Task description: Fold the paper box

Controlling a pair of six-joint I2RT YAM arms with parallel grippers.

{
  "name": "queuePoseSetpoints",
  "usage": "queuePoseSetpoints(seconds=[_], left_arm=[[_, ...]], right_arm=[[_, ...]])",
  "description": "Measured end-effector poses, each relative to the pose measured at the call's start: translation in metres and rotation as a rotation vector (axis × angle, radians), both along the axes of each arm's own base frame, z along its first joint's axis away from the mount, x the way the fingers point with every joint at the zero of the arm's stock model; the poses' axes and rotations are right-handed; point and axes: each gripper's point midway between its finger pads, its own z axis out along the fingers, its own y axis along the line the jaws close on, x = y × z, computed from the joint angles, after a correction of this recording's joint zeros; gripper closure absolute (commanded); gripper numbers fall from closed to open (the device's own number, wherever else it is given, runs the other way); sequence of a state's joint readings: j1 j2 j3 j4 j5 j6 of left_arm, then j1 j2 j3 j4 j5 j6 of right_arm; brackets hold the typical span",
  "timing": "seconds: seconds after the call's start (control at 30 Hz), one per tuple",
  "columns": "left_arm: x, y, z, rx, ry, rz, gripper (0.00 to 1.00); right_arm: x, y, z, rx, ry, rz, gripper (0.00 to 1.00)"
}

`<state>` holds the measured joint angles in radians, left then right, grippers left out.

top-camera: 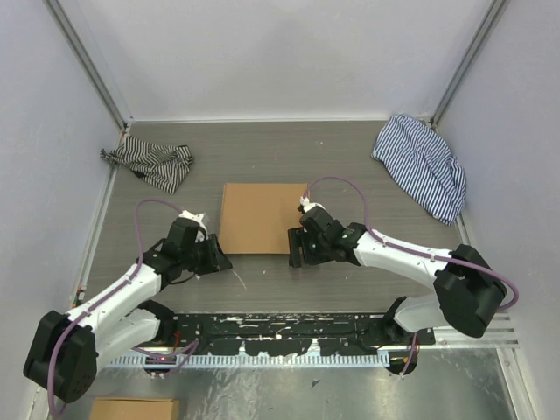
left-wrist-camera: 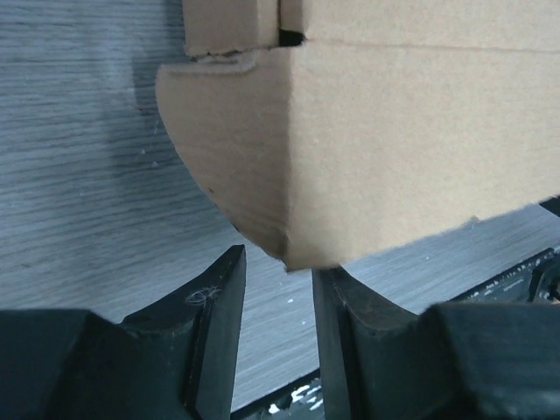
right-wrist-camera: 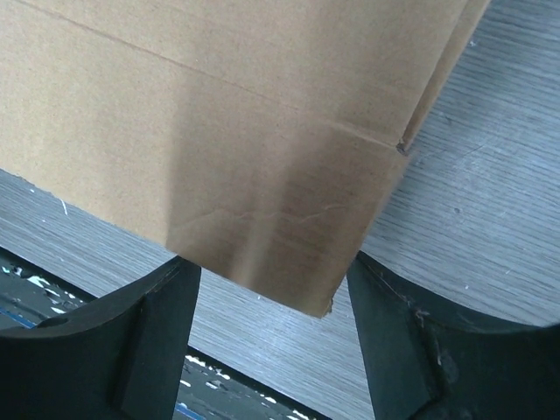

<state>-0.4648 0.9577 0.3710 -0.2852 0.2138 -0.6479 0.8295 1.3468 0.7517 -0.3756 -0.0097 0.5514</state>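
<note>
End effectors (top-camera: pixel 214 257) (top-camera: pixel 296 248) beside flat brown paper box (top-camera: pixel 255 217)

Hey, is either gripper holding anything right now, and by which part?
Nothing looks gripped. The left gripper and right gripper each stand open, with a near corner of the paper box at the mouth of the jaws, unclamped.

Brown paper box (top-camera: pixel 255 217), blue-striped cloth (top-camera: pixel 420 166), blk/wht-striped cloth (top-camera: pixel 149 162)

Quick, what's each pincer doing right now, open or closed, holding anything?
Left pincer: open, paper box corner at its tips, not clamped.
Right pincer: open wide, box corner in its gap, not gripped.
</note>
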Motion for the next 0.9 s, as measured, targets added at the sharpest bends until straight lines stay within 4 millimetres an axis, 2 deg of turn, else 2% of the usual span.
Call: queuePoseSetpoints(seconds=[0.13, 0.27, 0.37, 0.43, 0.53, 0.73, 0.9], left_arm=[[-0.007, 0.0, 0.015, -0.011, 0.018, -0.004, 0.43], [-0.007, 0.002, 0.054, -0.059, -0.062, 0.029, 0.34], [-0.006, 0.01, 0.077, -0.065, -0.119, 0.079, 0.31], [-0.003, 0.017, 0.084, -0.053, -0.145, 0.119, 0.31], [0.002, 0.026, 0.076, -0.002, -0.131, 0.169, 0.3], [0.009, 0.037, 0.04, 0.159, -0.01, 0.174, 0.31], [0.018, 0.033, 0.04, 0.172, -0.022, 0.152, 0.31]], right_arm=[[-0.003, -0.004, -0.001, -0.015, 0.009, -0.002, 0.21], [-0.006, -0.008, 0.006, -0.013, 0.003, 0.001, 0.11], [-0.006, -0.009, 0.013, -0.011, -0.008, -0.003, 0.04], [-0.003, -0.01, 0.018, -0.015, -0.022, -0.012, 0.0], [0.002, -0.011, 0.023, -0.022, -0.039, -0.025, 0.0], [0.017, -0.005, 0.031, -0.037, -0.065, -0.055, 0.0], [0.021, -0.002, 0.026, -0.054, -0.057, -0.061, 0.01]])
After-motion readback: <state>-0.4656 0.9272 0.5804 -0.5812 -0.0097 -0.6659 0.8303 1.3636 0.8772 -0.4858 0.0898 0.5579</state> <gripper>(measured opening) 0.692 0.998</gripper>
